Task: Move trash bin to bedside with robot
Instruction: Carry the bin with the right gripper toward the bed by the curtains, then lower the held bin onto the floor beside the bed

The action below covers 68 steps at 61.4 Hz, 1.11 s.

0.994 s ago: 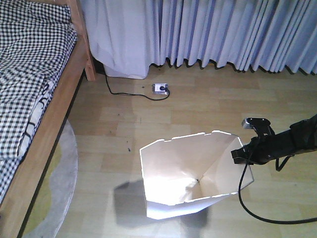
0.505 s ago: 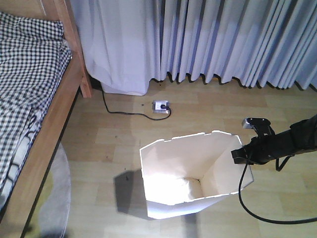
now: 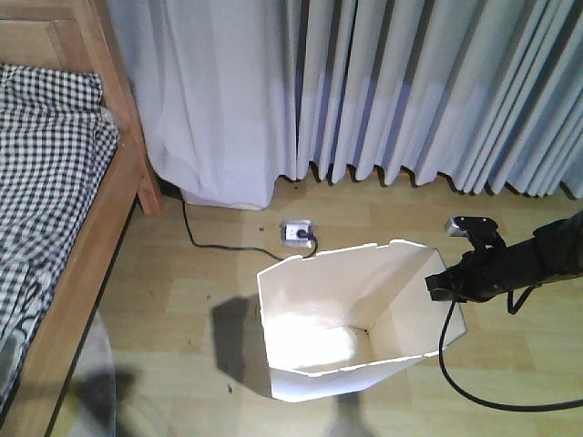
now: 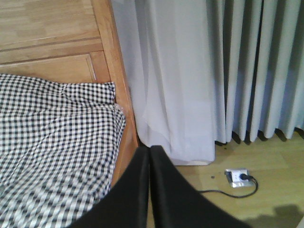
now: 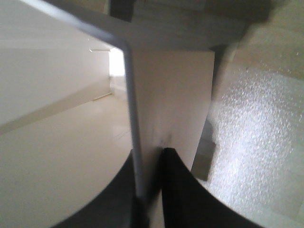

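Observation:
The white trash bin (image 3: 351, 319) with a notched rim hangs a little above the wooden floor at lower centre, its cream inside showing. My right gripper (image 3: 439, 284), on a thin black arm with a trailing cable, is shut on the bin's right rim; in the right wrist view the rim wall (image 5: 130, 114) runs between the two black fingers of the gripper (image 5: 149, 159). The bed (image 3: 86, 264), with a light brown side rail and black-and-white checked bedding (image 3: 46, 182), is at the left. My left gripper (image 4: 149, 151) is shut and empty, raised over the bed's edge (image 4: 124, 142).
Grey-white curtains (image 3: 383, 82) hang along the far wall. A white power strip (image 3: 298, 234) with a black cable lies on the floor just behind the bin. A pale rug (image 3: 96, 382) lies beside the bed rail. The headboard (image 4: 52, 42) fills the upper left of the left wrist view.
The view has advanced toward the curtains: the bed, power strip and curtain hem have slid down and closer. The bin and right gripper keep the same place in view.

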Motion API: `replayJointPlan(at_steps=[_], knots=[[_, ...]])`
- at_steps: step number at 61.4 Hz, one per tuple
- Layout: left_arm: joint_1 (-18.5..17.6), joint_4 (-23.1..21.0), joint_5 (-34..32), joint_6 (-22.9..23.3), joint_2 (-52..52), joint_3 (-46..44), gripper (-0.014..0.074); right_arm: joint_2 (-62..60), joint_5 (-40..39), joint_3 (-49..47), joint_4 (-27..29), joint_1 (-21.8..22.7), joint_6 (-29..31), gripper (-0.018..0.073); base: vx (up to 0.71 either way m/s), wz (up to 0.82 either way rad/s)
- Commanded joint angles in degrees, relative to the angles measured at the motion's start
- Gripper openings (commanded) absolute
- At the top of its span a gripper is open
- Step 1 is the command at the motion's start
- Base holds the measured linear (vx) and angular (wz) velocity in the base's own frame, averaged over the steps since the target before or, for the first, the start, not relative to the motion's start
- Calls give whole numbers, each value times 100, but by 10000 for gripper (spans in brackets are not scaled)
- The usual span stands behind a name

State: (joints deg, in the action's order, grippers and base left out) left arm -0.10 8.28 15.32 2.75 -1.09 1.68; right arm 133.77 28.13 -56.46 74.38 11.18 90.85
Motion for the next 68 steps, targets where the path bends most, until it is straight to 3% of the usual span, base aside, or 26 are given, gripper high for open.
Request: replayJointPlan(at_steps=[1, 68], knots=[[-35, -24, -423, 46, -48, 165, -6, -447, 1038, -81, 333, 26, -42, -7, 33, 0], [-35, -24, -423, 46, -48, 165, -6, -447, 1038, -81, 338, 26, -42, -7, 25, -2]])
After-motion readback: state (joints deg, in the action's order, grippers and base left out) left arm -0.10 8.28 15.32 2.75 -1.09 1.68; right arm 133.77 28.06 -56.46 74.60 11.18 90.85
